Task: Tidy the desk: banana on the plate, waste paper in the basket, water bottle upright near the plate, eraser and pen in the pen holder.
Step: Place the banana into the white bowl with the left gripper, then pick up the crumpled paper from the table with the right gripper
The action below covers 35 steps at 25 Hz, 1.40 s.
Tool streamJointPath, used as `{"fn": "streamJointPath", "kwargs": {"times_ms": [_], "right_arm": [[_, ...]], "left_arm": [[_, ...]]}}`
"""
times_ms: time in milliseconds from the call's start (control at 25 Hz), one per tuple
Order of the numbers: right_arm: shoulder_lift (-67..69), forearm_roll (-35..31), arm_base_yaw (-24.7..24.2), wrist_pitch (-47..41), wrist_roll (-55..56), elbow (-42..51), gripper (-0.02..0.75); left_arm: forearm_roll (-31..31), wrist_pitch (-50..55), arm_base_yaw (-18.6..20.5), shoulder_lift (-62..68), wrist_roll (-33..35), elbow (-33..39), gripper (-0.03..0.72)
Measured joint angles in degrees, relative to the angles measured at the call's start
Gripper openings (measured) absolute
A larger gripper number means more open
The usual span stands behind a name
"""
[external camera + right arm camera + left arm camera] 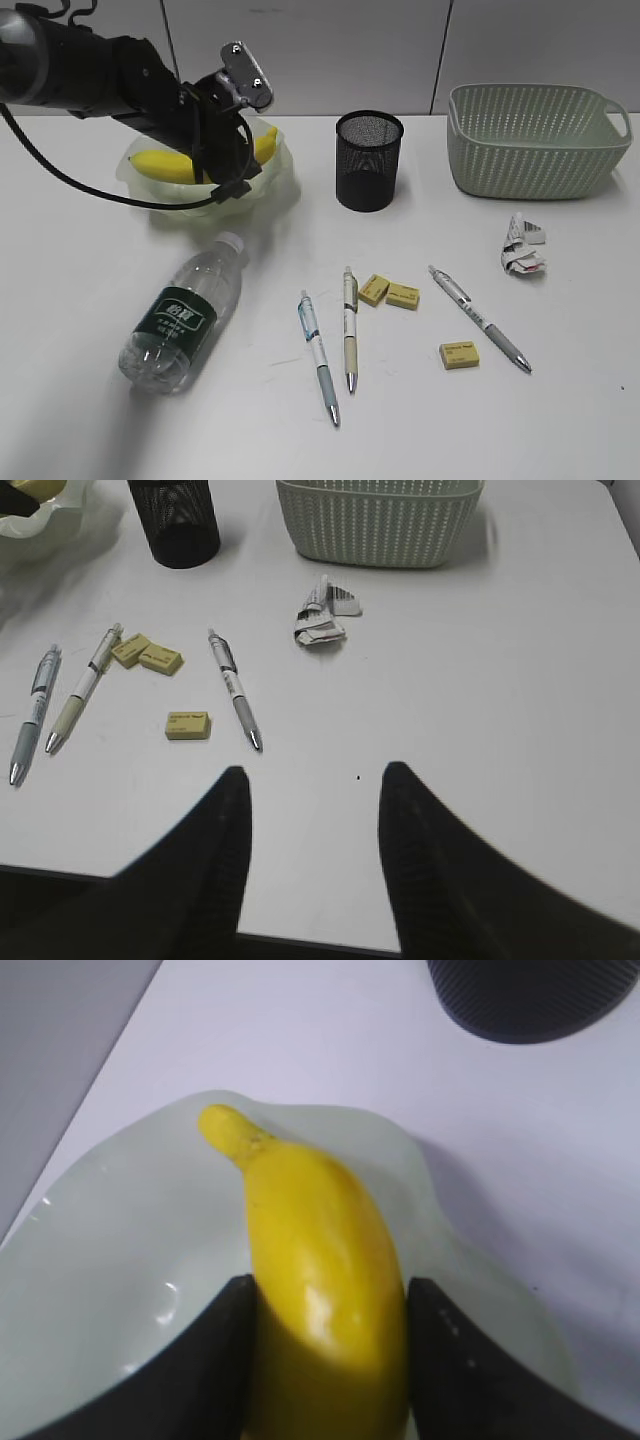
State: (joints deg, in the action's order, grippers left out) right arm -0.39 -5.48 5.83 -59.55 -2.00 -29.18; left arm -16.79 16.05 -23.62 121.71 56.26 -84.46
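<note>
L gripper point(330, 1360) is closed on the banana point(320, 1290): both dark fingers press its sides in the left wrist view, w/ the banana lying in the plate point(110, 1260), stem end pointing to 12 o'clock in that view. In the exterior view the L arm reaches in from 10 o'clock and covers the banana's middle; yellow shows either side of it.

R gripper point(312, 810) is open, nothing btw its fingers, hovering over bare desk point(520, 730) at the near edge.

Exterior view, clock taken from desk centre:
- plate at 10 o'clock
- pen holder point(369, 160) upright at 12, well apart from the plate
- basket point(535, 140) at 2
- waste paper point(522, 247) on the desk at 3, outside the basket, near its front wall
- water bottle point(185, 312) lying on its side at 8, cap toward the plate
- 3 pens flat at 6: blue-grey pen point(319, 357), beige pen point(350, 328) just beside it, silver pen point(479, 318) farther to 4
- 3 yellow erasers: eraser pair point(389, 291) touching each other btw beige and silver pens, single eraser point(459, 355) at 5, just beside the silver pen
</note>
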Motion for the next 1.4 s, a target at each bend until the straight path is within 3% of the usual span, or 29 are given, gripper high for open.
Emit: {"fn": "streamJointPath", "kwargs": {"times_ms": [120, 360, 520, 600, 760, 840, 1000, 1280, 1400], "right_arm": [[0.0, 0.0, 0.0, 0.0, 0.0, 0.0, 0.347], [0.0, 0.0, 0.0, 0.0, 0.0, 0.0, 0.347], [0.0, 0.0, 0.0, 0.0, 0.0, 0.0, 0.347], [0.0, 0.0, 0.0, 0.0, 0.0, 0.0, 0.347], [0.0, 0.0, 0.0, 0.0, 0.0, 0.0, 0.347], [0.0, 0.0, 0.0, 0.0, 0.0, 0.0, 0.347], [0.0, 0.0, 0.0, 0.0, 0.0, 0.0, 0.347], [0.0, -0.2, 0.0, 0.0, 0.0, 0.0, 0.347], [0.0, -1.0, 0.0, 0.0, 0.0, 0.0, 0.347]], "left_arm": [[0.0, 0.1, 0.0, 0.0, 0.0, 0.0, 0.344], [0.0, 1.3, 0.2, -1.2, -0.6, 0.0, 0.526], [0.1, 3.8, 0.8, -4.5, -5.2, 0.0, 0.545], [0.2, 7.7, 1.3, -7.9, -8.9, 0.0, 0.518], [0.2, 17.2, 4.1, -15.8, -20.3, 0.0, 0.345], [0.3, 21.0, 6.0, -21.1, -24.4, 0.7, 0.294], [1.9, 26.2, 8.9, -35.5, -31.6, 6.9, 0.267], [13.4, 28.4, 9.3, -69.9, -53.0, 28.0, 0.265], [16.8, 31.4, 9.4, -84.6, -56.6, 36.6, 0.264]]}}
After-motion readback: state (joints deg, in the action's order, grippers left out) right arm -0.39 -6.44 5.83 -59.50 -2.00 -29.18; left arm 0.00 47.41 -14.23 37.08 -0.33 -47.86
